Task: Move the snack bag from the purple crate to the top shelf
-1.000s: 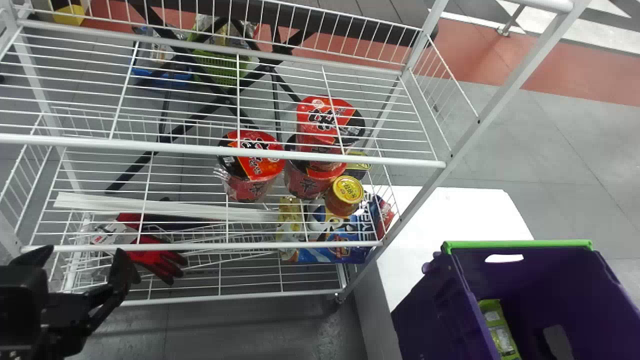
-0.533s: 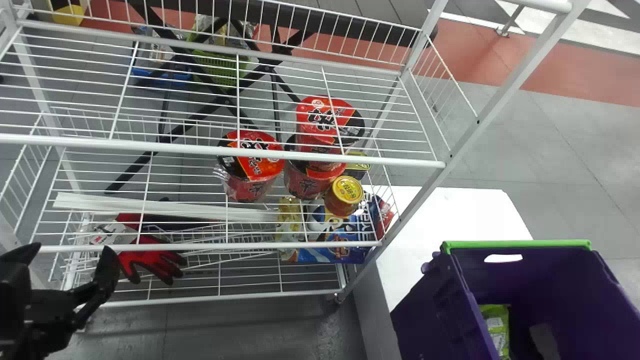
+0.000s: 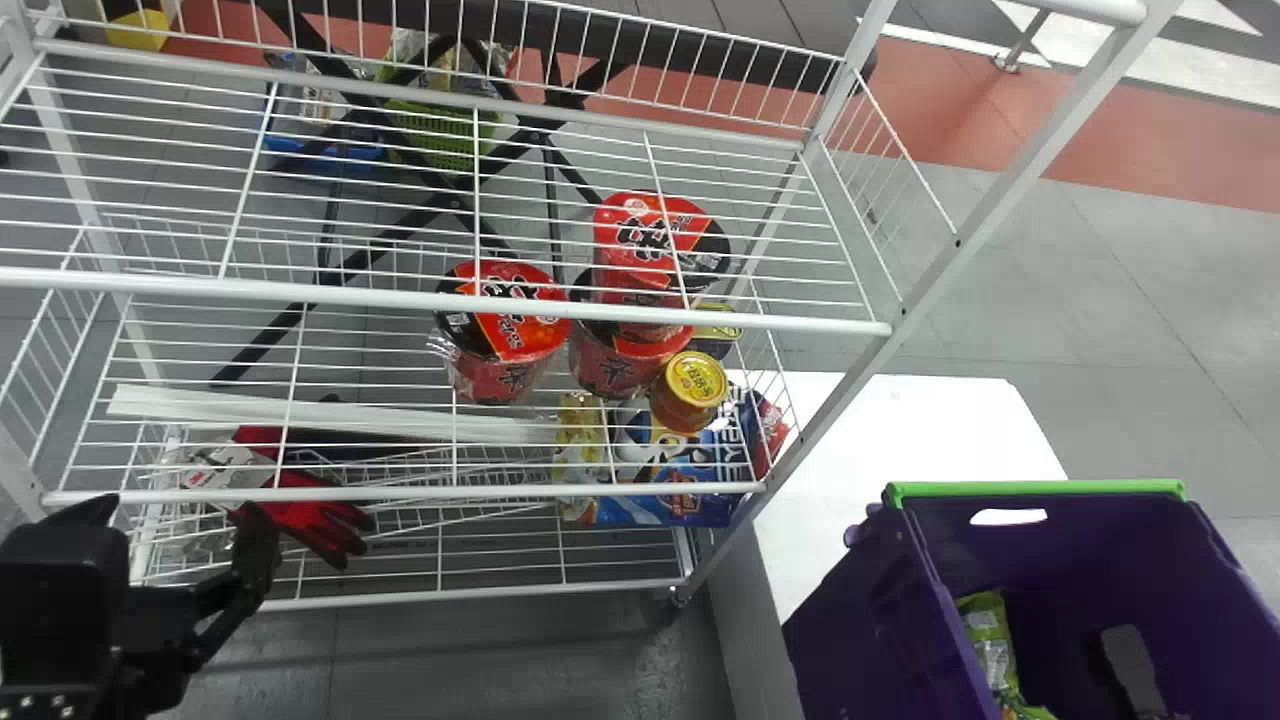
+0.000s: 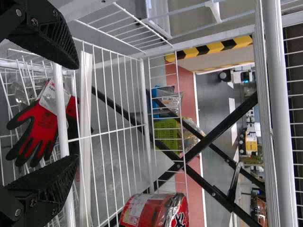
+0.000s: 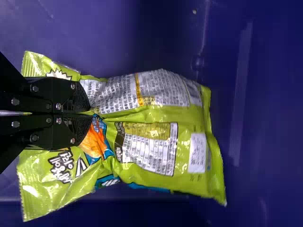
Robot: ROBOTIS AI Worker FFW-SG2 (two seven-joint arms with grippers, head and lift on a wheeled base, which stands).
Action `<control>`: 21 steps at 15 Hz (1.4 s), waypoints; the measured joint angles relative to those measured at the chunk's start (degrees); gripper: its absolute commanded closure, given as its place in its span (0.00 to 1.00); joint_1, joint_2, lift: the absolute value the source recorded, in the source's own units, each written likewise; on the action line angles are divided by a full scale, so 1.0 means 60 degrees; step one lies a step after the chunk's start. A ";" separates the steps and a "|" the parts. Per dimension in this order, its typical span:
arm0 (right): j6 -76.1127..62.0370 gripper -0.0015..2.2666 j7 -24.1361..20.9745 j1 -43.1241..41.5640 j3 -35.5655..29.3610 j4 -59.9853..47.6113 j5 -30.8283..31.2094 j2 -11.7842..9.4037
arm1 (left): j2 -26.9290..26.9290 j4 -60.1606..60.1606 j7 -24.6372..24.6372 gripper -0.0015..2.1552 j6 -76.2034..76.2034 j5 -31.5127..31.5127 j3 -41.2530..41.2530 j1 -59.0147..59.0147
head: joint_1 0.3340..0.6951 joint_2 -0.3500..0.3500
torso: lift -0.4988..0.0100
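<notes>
From where I stood, the left gripper (image 3: 181, 510) was at the far left, its fingers spread with nothing between them, in front of the wire rack near some red gloves (image 3: 312, 522); it had swung slightly outward and then come back, without taking up any work. Above it ran the front rail of a middle shelf, below the top one (image 3: 300, 292), where the bag was meant to end up. Seen through those wires, red cups (image 3: 520, 342) and a yellow-lidded jar (image 3: 690, 398) sat on the level below, towards its right end, just as they had a second earlier. Past the rack came a white table (image 3: 900, 440), and in front of that the purple crate (image 3: 868, 620). The real news was in there. The snack bag (image 5: 194, 124), lying by the crate's left wall, had altered its outline, from a straight strip to a bent, rumpled one. The right gripper (image 5: 90, 113) was clenched on it, pinching a gathered fold towards one end while the fuller part spread out beyond the fingertips. To me that meant the grasp was made and the carrying was still to do. A straight lift clear of the green rim seemed the next need; held so far off its middle, the soft bag might well swing, droop or catch on the wall.
</notes>
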 measured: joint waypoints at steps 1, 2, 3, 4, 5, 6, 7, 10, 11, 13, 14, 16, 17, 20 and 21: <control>0.0020 0.87 0.0047 0.0001 0.0016 -0.0016 0.0035 0.0021 | -0.0002 -0.0001 -0.0008 0.08 0.0005 0.0000 0.0019 -0.0002 | 1.00 0.00 | 0.09; 0.0028 0.87 0.0037 0.0017 0.0043 -0.0061 0.0074 0.0050 | -0.0007 0.0001 -0.0009 0.08 0.0019 -0.0003 0.0021 -0.0010 | 1.00 0.00 | 0.09; 0.0048 0.87 -0.0063 0.0070 0.0122 -0.0167 0.0145 0.0122 | -0.0019 0.0006 -0.0009 0.08 0.0027 -0.0007 0.0003 -0.0024 | 1.00 0.00 | 0.09; 0.0075 0.87 -0.0130 0.0129 0.0186 -0.0278 0.0199 0.0183 | -0.0027 0.0014 -0.0009 0.08 0.0030 -0.0010 -0.0029 -0.0030 | 1.00 0.00 | 0.09; 0.0134 0.87 -0.0148 0.0181 0.0207 -0.0368 0.0203 0.0224 | -0.0033 0.0037 -0.0009 0.08 0.0031 -0.0012 -0.0049 -0.0037 | 1.00 0.00 | 0.09; 0.0171 0.87 -0.0182 0.0228 0.0203 -0.0441 0.0176 0.0260 | -0.0038 0.0060 -0.0009 0.08 0.0031 -0.0018 -0.0059 -0.0043 | 1.00 0.00 | 0.11; 0.0172 0.87 -0.0203 0.0309 0.0178 -0.0543 0.0120 0.0318 | -0.0043 0.0080 -0.0004 0.08 0.0031 -0.0024 -0.0067 -0.0046 | 1.00 0.00 | 0.11; 0.0127 0.87 -0.0083 0.0715 0.0130 -0.1185 0.0015 0.0714 | -0.0046 0.0102 0.0006 0.08 0.0031 -0.0055 -0.0072 -0.0049 | 1.00 0.00 | 0.14; 0.0110 0.87 -0.0060 0.0900 0.0080 -0.1504 0.0006 0.0920 | -0.0044 0.0106 0.0006 0.08 0.0031 -0.0063 -0.0065 -0.0049 | 1.00 0.00 | 0.15; -0.0031 0.87 -0.0121 0.1296 -0.0117 -0.2039 -0.0039 0.1276 | -0.0041 0.0126 -0.0005 0.08 0.0031 -0.0068 -0.0009 -0.0050 | 1.00 0.00 | 0.16; -0.0119 0.87 -0.0145 0.1391 -0.0193 -0.2113 -0.0088 0.1325 | -0.0039 0.0133 -0.0009 0.08 0.0031 -0.0067 0.0006 -0.0058 | 1.00 0.00 | 0.17; -0.0190 0.87 -0.0053 0.1502 -0.0449 -0.2221 -0.0200 0.1349 | -0.0044 0.0139 -0.0013 0.08 0.0031 -0.0058 -0.0019 -0.0082 | 1.00 0.00 | 0.18; -0.0150 0.87 -0.0014 0.1565 -0.0555 -0.2339 -0.0218 0.1351 | -0.0051 0.0139 -0.0010 0.08 0.0031 -0.0056 -0.0054 -0.0088 | 1.00 0.00 | 0.19; -0.0076 0.87 0.0047 0.1753 -0.0684 -0.2632 -0.0266 0.1353 | -0.0061 0.0130 0.0004 0.08 0.0031 -0.0056 -0.0100 -0.0092 | 1.00 0.00 | 0.22; -0.0074 0.87 0.0079 0.1806 -0.0721 -0.2706 -0.0282 0.1361 | -0.0061 0.0108 0.0006 0.08 0.0031 -0.0056 -0.0097 -0.0086 | 1.00 0.00 | 0.22</control>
